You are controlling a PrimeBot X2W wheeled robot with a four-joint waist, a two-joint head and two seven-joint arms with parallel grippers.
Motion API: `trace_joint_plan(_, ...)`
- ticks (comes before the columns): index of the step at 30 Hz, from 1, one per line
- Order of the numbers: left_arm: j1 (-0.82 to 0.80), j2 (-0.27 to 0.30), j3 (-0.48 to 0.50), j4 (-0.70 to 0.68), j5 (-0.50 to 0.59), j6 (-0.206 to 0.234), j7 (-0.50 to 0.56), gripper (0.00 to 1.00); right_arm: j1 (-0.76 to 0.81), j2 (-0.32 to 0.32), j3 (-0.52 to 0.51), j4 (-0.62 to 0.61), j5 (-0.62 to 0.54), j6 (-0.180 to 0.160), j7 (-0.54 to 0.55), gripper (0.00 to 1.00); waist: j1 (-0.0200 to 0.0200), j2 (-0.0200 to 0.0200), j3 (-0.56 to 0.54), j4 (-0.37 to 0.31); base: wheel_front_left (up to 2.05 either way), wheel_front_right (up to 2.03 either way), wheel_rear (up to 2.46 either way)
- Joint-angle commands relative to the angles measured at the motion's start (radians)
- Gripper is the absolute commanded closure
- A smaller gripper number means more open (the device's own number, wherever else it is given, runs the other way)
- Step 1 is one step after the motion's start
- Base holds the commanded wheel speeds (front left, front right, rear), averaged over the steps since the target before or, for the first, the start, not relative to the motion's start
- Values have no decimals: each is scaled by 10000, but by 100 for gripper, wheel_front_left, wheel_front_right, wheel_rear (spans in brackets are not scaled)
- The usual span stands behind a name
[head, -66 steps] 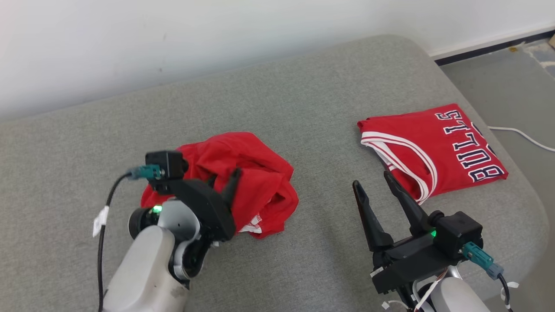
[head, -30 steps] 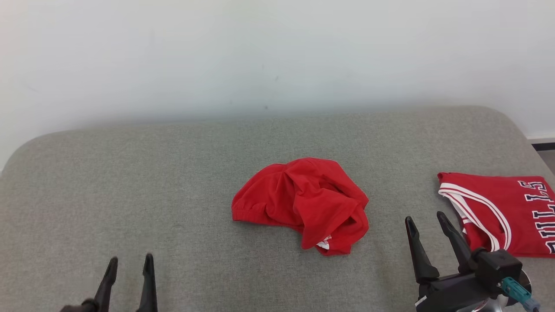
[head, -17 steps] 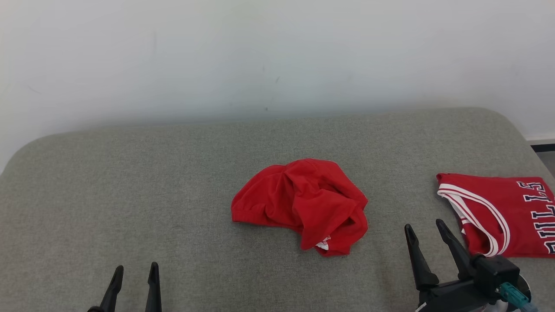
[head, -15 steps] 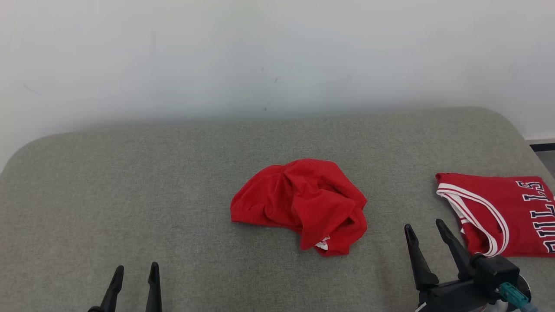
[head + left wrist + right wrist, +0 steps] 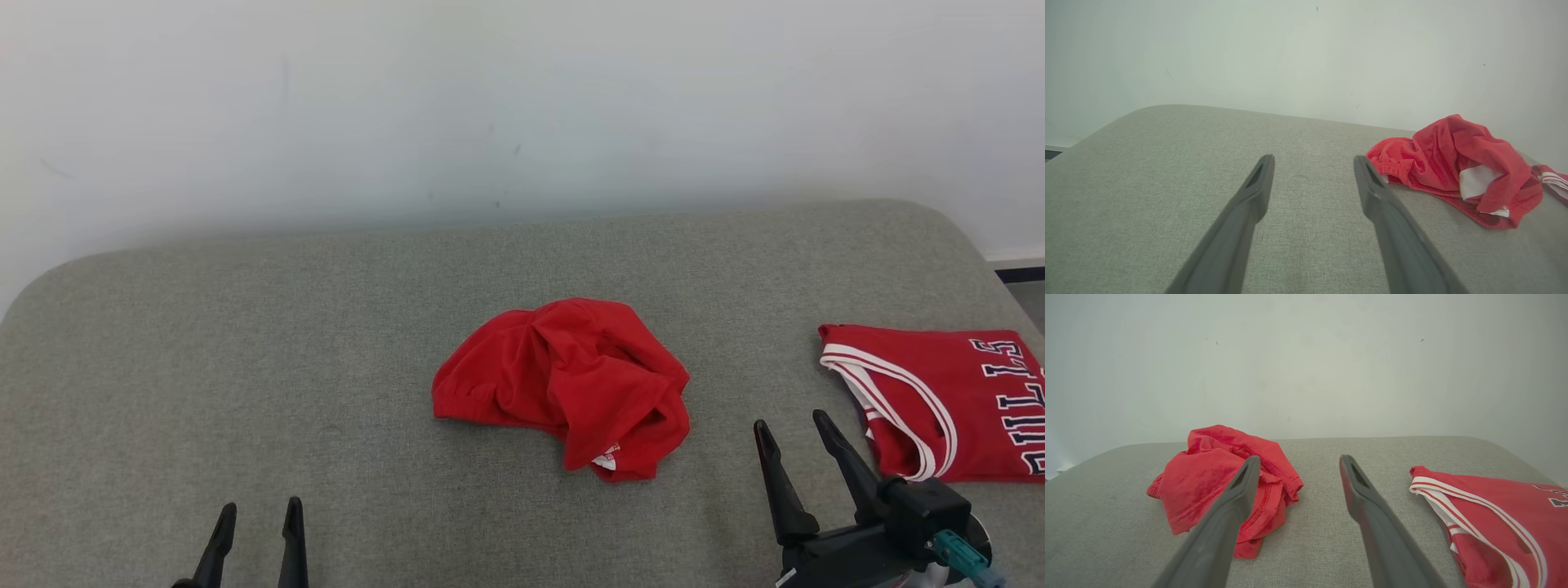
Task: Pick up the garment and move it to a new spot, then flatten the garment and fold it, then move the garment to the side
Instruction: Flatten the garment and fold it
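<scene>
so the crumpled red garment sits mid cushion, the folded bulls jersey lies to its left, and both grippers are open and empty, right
Not quite. The head view shows the folded Bulls jersey to the right of the crumpled red garment, not its left. The rest holds: the garment sits mid cushion, and the left gripper and right gripper are open and empty.
</scene>
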Motion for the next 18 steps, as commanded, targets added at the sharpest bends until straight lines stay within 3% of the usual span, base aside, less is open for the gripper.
trace_joint_plan(1,-9,-35,50,18,80,-45,-2,0,-8,4,21,21,29,-26,-34,0,0,0,14,5,0,0,0)
trace_joint_plan(13,-236,-142,9,230,133,-144,-2,0,-200,-29,208,65,79,-26,-42,0,0,0,148,-176,0,0,0)
trace_joint_plan(18,-741,-271,-147,626,-526,-249,377,0,-367,-24,466,42,94,-26,-41,0,0,0,294,-616,0,0,0)
